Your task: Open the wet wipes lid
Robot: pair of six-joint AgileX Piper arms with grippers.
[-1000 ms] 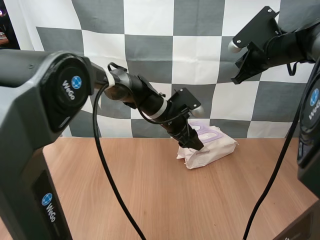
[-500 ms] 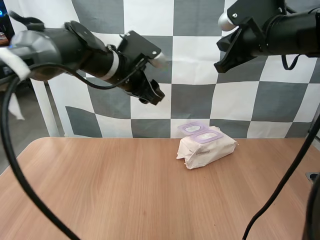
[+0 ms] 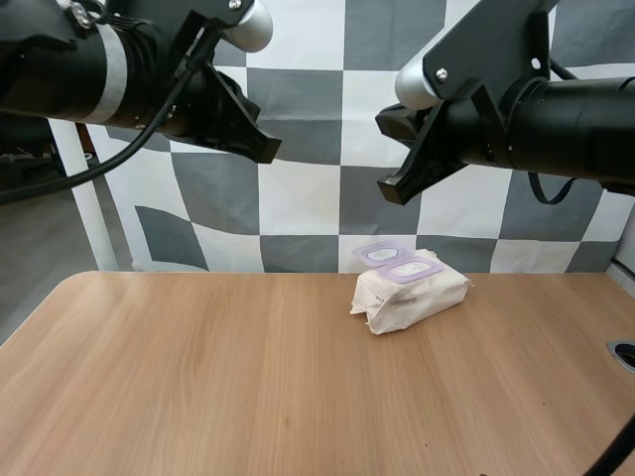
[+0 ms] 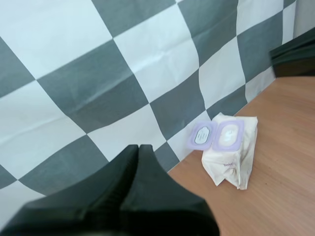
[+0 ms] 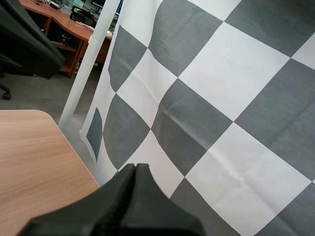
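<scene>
left pincer (image 4: 139, 147) — fingers together, empty | right pincer (image 5: 135, 167) — together, empty | wet wipes pack (image 3: 412, 295) below both, on tabletop (image 3: 218, 377), lid (image 3: 381, 254) flipped open

Pack of wet wipes (image 3: 412, 297): soft white wrapper, crumpled at its near end. It lies flat and at an angle on the table (image 3: 248, 377), near the far edge, right of centre. The purple lid (image 3: 380, 255) on its top face is open, flap folded back.

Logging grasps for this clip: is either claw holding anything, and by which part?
Nothing is held. The left claw and right claw are each shut on nothing, well above the wet wipes pack, which lies on the table, lid open.
</scene>
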